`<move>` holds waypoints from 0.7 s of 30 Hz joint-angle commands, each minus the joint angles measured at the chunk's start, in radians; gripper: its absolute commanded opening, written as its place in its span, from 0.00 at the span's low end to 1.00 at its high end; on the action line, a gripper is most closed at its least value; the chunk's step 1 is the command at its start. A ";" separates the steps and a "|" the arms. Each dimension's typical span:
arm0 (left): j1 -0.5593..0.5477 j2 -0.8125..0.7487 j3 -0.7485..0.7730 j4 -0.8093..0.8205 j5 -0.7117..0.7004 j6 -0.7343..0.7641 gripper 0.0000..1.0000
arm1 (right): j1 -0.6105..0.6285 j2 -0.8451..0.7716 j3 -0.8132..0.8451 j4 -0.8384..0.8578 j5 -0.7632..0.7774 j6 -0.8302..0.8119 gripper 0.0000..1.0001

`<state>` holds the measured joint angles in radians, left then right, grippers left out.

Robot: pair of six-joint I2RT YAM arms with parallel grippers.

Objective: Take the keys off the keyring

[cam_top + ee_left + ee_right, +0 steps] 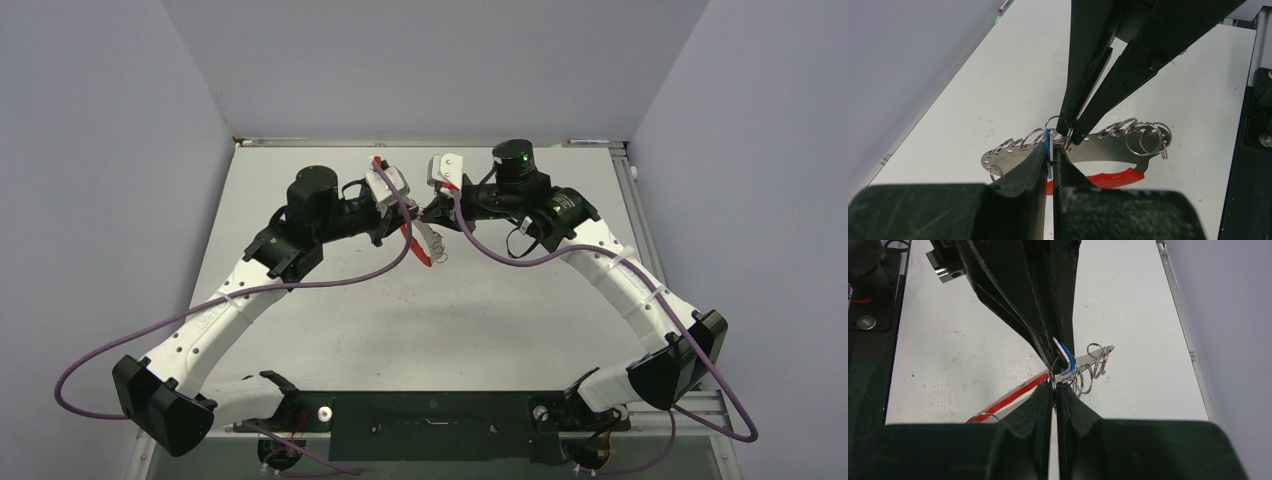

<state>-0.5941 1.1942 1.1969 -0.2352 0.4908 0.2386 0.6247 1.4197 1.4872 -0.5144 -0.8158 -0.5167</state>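
The keyring (1108,176) hangs clear of the bench (998,75), carried between the two arms near the middle of the overhead view; its red band droops toward 6 o'clock from where they meet.

The left claw (1050,152) is closed flat on the blue-headed key (1048,142), a finger on each face of the head, seemingly so the thin metal cannot twist. The right claw (1054,390) is closed too, on what looks to be the wire loop (1060,372) carrying that key, right at the keyring's edge; in the left wrist view it comes in from 1 o'clock, its tips almost touching the left claw's.

The opposed grips make sense as a brace and a worker; one arm fixes the loop, the other is free to steer the key along the wire. Holding the keyring in the air, not flat on the bench, leaves room around the loop for that turning.

The other loops (1143,137) fan out toward 3 and 9 o'clock in the left wrist view and appear bare; I can make out no second key.

I judge the blue-headed key not yet free; the next move calls for threading it through the split in the coil with small, careful rotation; too hard a pull could drag the loop from the right claw and leave the keyring swinging.
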 commanded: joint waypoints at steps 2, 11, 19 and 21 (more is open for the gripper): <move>0.004 -0.023 0.049 0.041 -0.041 -0.035 0.00 | 0.013 -0.005 0.025 0.025 0.052 -0.024 0.05; 0.034 -0.043 0.022 0.032 -0.058 -0.073 0.00 | -0.088 -0.061 -0.097 0.323 -0.063 0.198 0.05; 0.031 -0.031 0.021 0.035 -0.032 -0.076 0.00 | -0.152 -0.078 -0.227 0.717 -0.186 0.511 0.05; 0.031 -0.030 0.020 0.028 -0.035 -0.074 0.00 | -0.161 -0.085 -0.251 0.786 -0.209 0.571 0.05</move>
<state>-0.5694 1.1919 1.1965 -0.2325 0.4488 0.1780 0.4961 1.3827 1.2671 0.0055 -0.9703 -0.1162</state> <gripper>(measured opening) 0.019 0.063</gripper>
